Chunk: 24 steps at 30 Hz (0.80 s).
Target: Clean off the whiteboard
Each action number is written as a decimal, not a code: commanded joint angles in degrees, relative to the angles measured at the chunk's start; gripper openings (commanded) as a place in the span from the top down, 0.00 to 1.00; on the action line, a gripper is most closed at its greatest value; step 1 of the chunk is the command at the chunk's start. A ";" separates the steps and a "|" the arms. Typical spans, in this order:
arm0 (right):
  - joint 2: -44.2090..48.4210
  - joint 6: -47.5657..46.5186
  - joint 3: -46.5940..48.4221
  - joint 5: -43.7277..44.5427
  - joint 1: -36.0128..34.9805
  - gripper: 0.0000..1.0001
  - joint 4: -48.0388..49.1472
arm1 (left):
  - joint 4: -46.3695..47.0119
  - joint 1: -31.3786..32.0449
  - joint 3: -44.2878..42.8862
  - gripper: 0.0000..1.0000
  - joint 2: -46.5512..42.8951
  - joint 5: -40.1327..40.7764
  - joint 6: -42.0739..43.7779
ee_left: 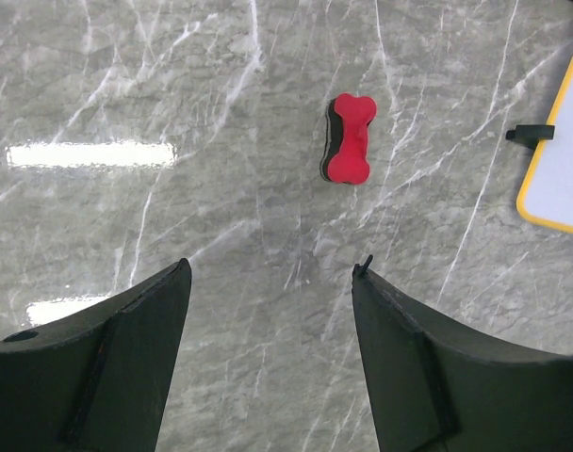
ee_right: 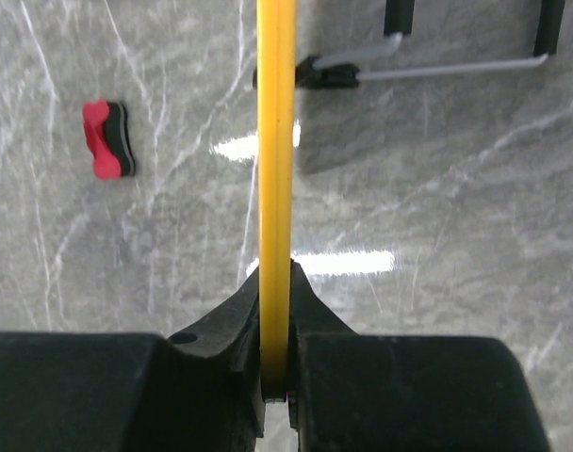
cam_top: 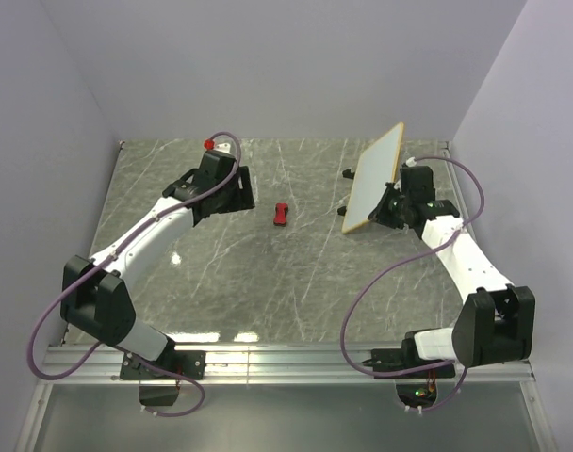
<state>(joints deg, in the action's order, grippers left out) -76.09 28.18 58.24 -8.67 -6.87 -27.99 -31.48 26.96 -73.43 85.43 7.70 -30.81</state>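
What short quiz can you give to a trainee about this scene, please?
1. True or false: the left claw is open and holds nothing.
2. Fill in the missing word: in the top view, the eraser lies on the table ___ the two claws.
3. Choose one: the right claw is shut on A) the eraser, B) the yellow frame of the whiteboard, C) nothing.

Key: 1 true; 2 between; 3 B.
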 commanded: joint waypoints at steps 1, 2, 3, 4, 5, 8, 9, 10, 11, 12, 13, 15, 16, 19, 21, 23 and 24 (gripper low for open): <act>1.21 -4.71 3.72 2.42 -0.07 1.00 -7.24 | 2.48 -0.15 -2.25 0.26 0.88 -1.02 0.66; 1.65 -4.98 4.07 2.60 0.37 1.00 -7.87 | 2.57 -0.15 -2.25 0.26 0.97 -1.20 0.57; 1.74 -5.24 4.34 2.08 0.72 1.00 -8.39 | 2.66 -0.15 -2.42 0.26 1.23 -1.20 0.66; 1.83 -5.77 4.78 1.81 0.90 1.00 -9.53 | 2.66 -0.15 -2.42 0.26 1.32 -1.29 0.66; 1.48 -5.86 5.13 1.64 1.16 1.00 -10.15 | 2.83 -0.15 -2.51 0.26 1.41 -1.29 0.75; 0.86 -5.86 6.01 1.11 1.42 1.00 -12.17 | 3.01 -0.15 -2.77 0.26 1.76 -1.46 0.75; 0.34 -5.86 6.18 1.46 1.51 1.00 -12.53 | 3.10 -0.24 -2.95 0.26 2.02 -1.46 0.75; 0.07 -5.51 6.45 1.55 1.69 1.00 -13.14 | 3.10 -0.24 -3.04 0.26 2.11 -1.55 0.75; -0.45 -5.25 6.45 1.63 1.86 1.00 -13.14 | 3.10 -0.24 -3.21 0.26 2.29 -1.73 0.92; -0.72 -5.07 6.45 1.46 2.04 1.00 -13.06 | 3.01 -0.24 -3.39 0.26 2.55 -1.73 0.92; -0.98 -4.90 6.54 1.29 2.56 0.96 -12.71 | 3.01 -0.24 -3.56 0.26 2.72 -1.73 0.92; -1.60 -4.72 6.89 1.37 3.18 0.71 -12.09 | 2.83 -0.24 -3.83 0.26 2.81 -1.82 1.19; -1.86 -4.54 7.59 1.37 4.14 0.63 -11.48 | 2.83 -0.24 -3.91 0.26 2.90 -1.82 1.19; -3.61 -4.37 10.30 1.72 5.81 0.33 -11.65 | 2.83 -0.33 -4.00 0.26 2.90 -1.99 1.54; -4.32 -4.72 12.94 1.81 6.43 0.32 -12.09 | 2.66 -0.33 -4.00 0.26 3.08 -1.90 1.72; -5.11 -4.98 14.44 1.98 6.61 0.31 -12.44 | 2.66 -0.42 -4.00 0.26 3.08 -1.90 1.89; -5.20 -5.07 15.84 2.33 6.52 0.31 -12.96 | 2.66 -0.42 -4.00 0.26 2.99 -1.90 1.98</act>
<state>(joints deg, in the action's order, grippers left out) -81.71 24.12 68.58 -7.49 -0.43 -41.32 -30.20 26.85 -75.02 88.40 6.31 -30.48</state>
